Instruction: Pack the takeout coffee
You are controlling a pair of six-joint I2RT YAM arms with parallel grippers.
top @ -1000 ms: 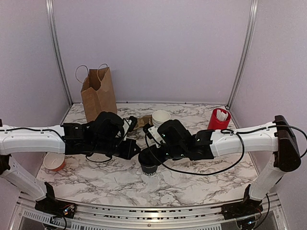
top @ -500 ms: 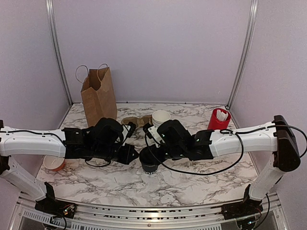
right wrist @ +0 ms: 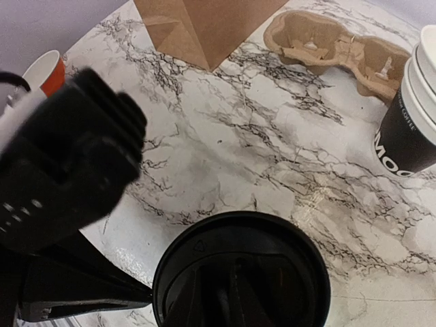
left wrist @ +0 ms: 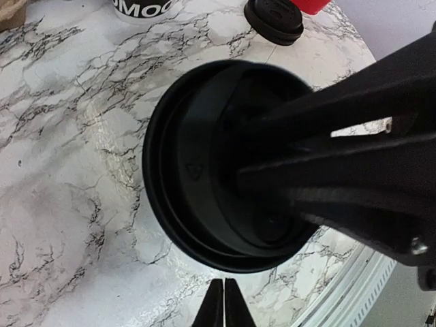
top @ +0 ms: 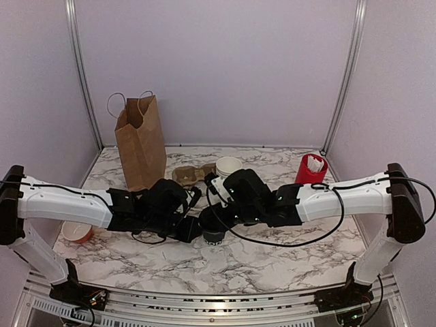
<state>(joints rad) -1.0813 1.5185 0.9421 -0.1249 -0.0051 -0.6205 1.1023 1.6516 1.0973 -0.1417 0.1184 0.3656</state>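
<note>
- Evidently the takeout coffee (top: 213, 233) stood upright on the marble table (top: 272, 255), lid on. It was near the middle of the table, directly between the two arms' tools.
- The right gripper (right wrist: 229, 300) sat over the cup from above, with its fingers lying close together on the sunken top of the lid. They were black on black, so I could not tell whether they pinched a ridge of the lid or only pressed on it. Either way, the pose looked meant to seat the lid or pin the cup down.
- The left gripper (left wrist: 223, 310) had its fingertips drawn tight together and carried nothing. It was up at the left edge of the lid, probably to push that edge down onto the cup.
- The paper bag (top: 141, 143) stood open-mouthed at the back left, well apart from the cup. The cardboard carrier (top: 191, 174) lay between the bag and the stack of cups (top: 228, 165).
- A loose lid (left wrist: 274, 15) lay beyond the cup, near the stack.
- The cup was in neither the carrier nor the bag, so I judged the packing itself not yet begun.
- Lifting it would likely call for a hold on the cup's body, since a pull on the lid alone might pop it off.
</note>
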